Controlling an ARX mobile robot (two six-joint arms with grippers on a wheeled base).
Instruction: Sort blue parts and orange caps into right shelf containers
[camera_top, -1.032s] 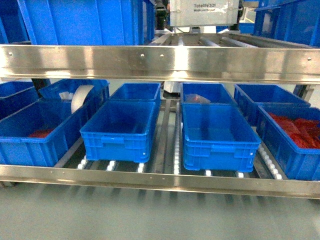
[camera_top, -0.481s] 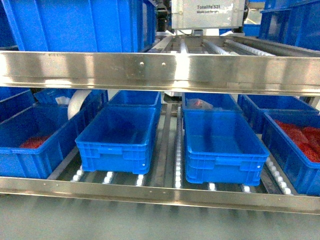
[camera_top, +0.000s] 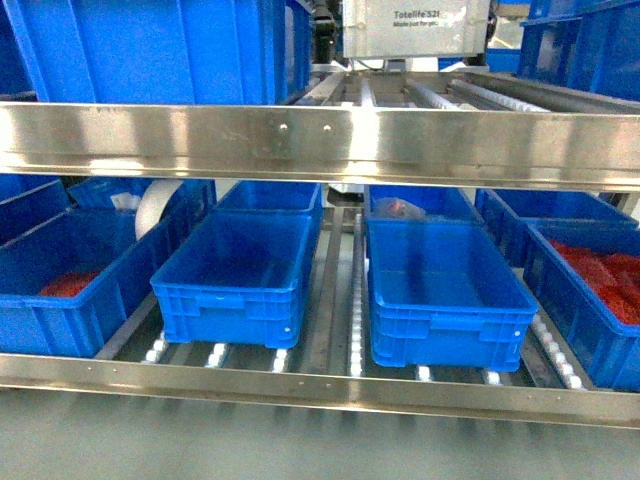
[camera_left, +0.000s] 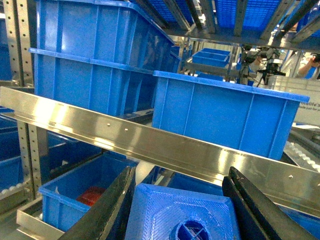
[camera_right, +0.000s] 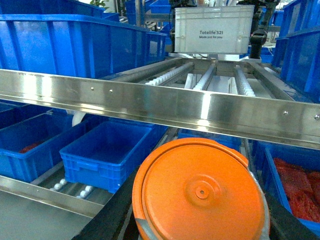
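Note:
In the left wrist view my left gripper (camera_left: 181, 190) is shut on a blue part (camera_left: 182, 212), a square ridged piece with a round hub, held between both black fingers. My right gripper (camera_right: 200, 212) is shut on an orange cap (camera_right: 200, 192), whose flat round top faces the right wrist camera. Neither gripper shows in the head view. On the lower roller shelf stand deep blue crates: two in the middle (camera_top: 230, 305) (camera_top: 450, 325) with nothing visible inside, and one at the far right (camera_top: 575, 330) holding red material.
A steel rail (camera_top: 320, 145) crosses in front of the upper shelf, above the crate openings. A left crate (camera_top: 60, 305) holds red pieces, with a white roll (camera_top: 152, 205) behind it. A white tote (camera_top: 415, 25) sits on the upper rollers. More blue crates stand on the upper shelf.
Over the first half second the shelf grew slightly larger and the steel rail sank lower in the head view. Since then the view has stayed almost still.

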